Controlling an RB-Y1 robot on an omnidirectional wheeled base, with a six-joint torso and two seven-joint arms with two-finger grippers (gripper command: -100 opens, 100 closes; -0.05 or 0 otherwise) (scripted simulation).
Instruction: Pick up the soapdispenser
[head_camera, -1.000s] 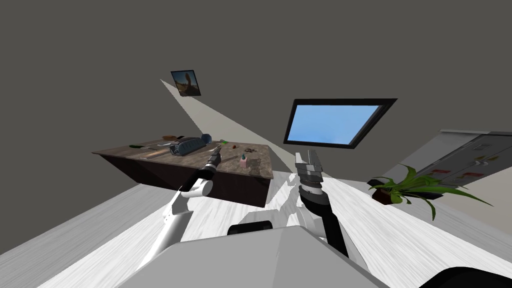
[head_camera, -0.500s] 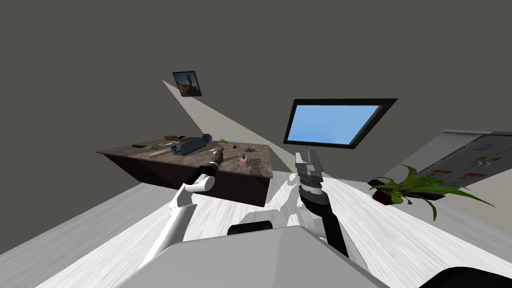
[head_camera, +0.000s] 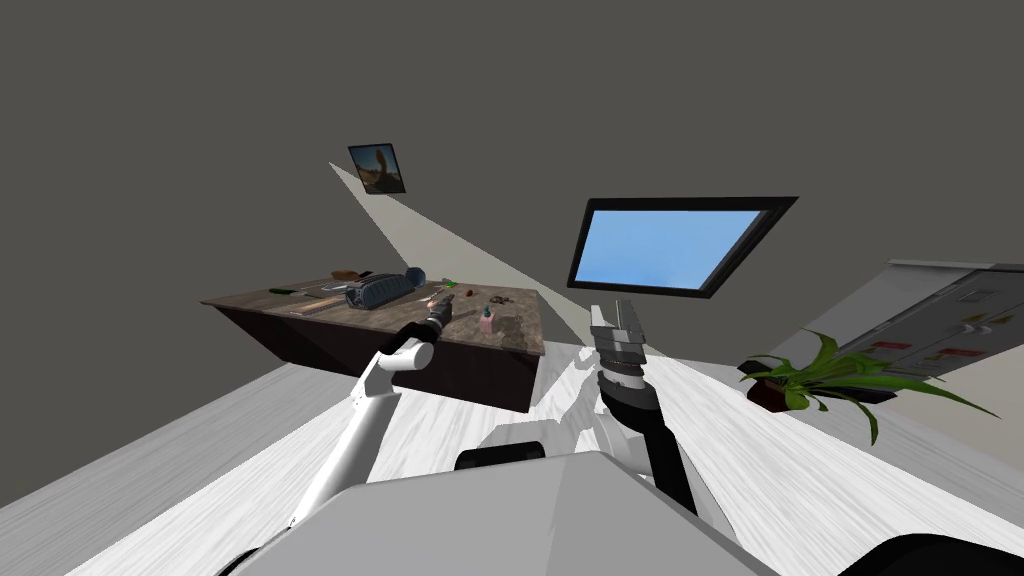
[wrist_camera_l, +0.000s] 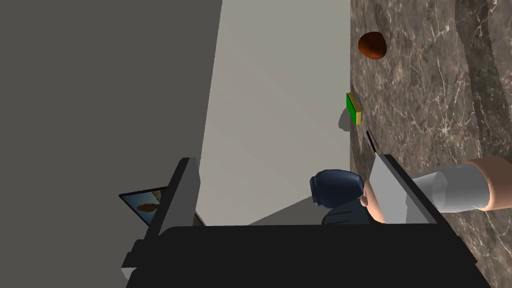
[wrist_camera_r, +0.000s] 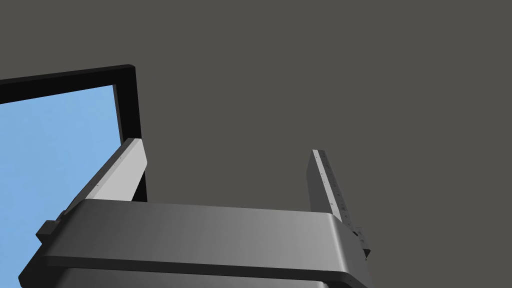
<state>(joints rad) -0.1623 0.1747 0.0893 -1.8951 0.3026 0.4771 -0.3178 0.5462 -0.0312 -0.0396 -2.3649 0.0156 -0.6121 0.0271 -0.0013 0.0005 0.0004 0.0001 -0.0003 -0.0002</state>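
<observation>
Soap dispenser (head_camera: 487, 322) – a small pink body with a teal top – stood upright on the brown marbled worktop (head_camera: 522, 338), toward its near right corner and clear of the clutter further back. The left end effector (head_camera: 441, 305) hovered over the worktop with its fingers spread wide and nothing between them. In the head view the dispenser lay at about 4 o'clock from it, near but not touching.

In the left wrist view a pink-and-grey object (wrist_camera_l: 465, 187) lay close against one finger (wrist_camera_l: 395, 192). Whether it was the dispenser could not be told, so I would not have trusted it as the target. A dark blue bag (wrist_camera_l: 336, 186) and a green sponge (wrist_camera_l: 354, 108) lay further along the line of the hand.

The step in hand looked like the approach. To do it well, the hand needed to swing toward 4 o'clock and turn until the pink body sat squarely between the blades. The fingers should stay apart until both flanked the body low, below the teal top – a narrow upright bottle would likely tip if one blade arrived first. The lift should then go straight up.

The right end effector (head_camera: 620, 322) was held up off the worktop at roughly 3 o'clock from the dispenser, fingers apart and empty.
</observation>
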